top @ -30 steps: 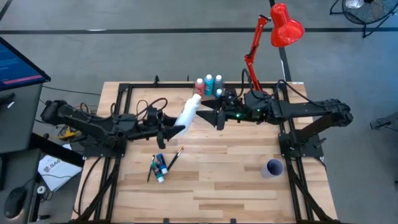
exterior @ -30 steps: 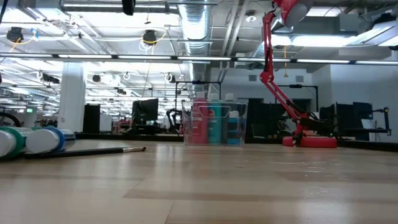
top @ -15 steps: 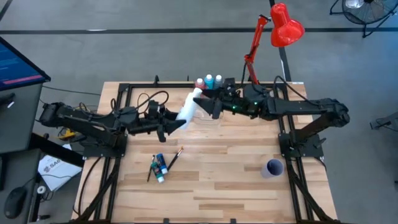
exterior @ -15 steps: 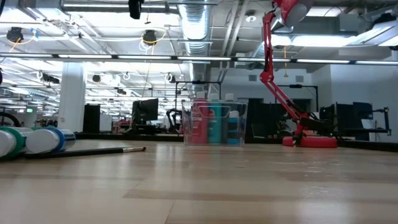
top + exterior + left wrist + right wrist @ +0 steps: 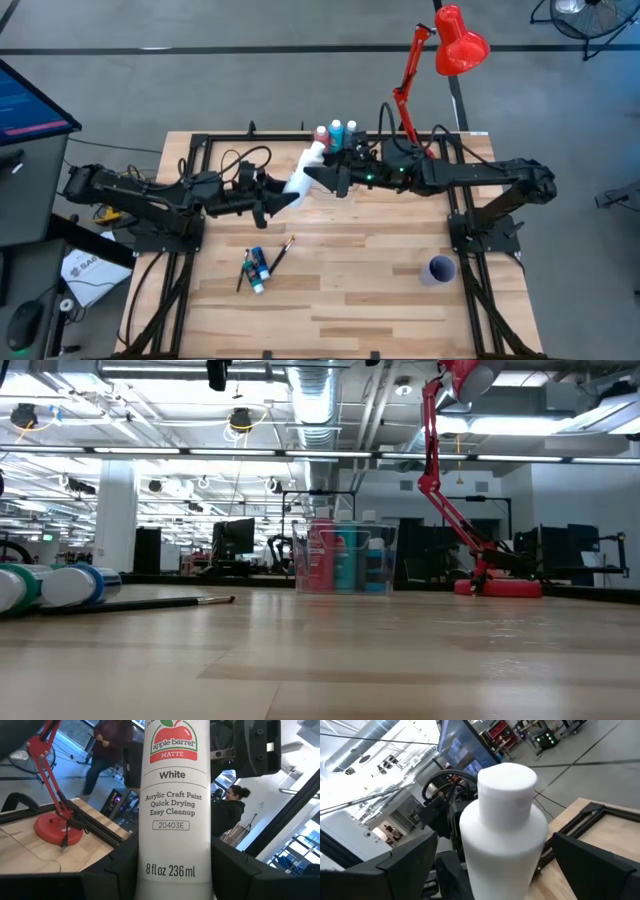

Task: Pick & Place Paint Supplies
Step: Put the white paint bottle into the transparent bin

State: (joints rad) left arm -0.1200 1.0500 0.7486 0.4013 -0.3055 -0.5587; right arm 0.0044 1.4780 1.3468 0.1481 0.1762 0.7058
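A pale wooden table [image 5: 380, 290] framed by black rails stands on a grey floor in an open workshop, a red desk lamp [image 5: 452, 45] at its far edge and a purple cup [image 5: 440, 269] near its right front, with much bare wood towards the near edge. Above the table's far middle, the left gripper [image 5: 280, 203] is clamped on the base of a white paint bottle [image 5: 303, 174], while the right gripper [image 5: 318, 172] has its fingers spread either side of the bottle's cap. Other bottles stand in a clear box [image 5: 343, 559] at the far edge, and small tubes [image 5: 258, 268] with thin brushes [image 5: 280, 252] lie left of centre.
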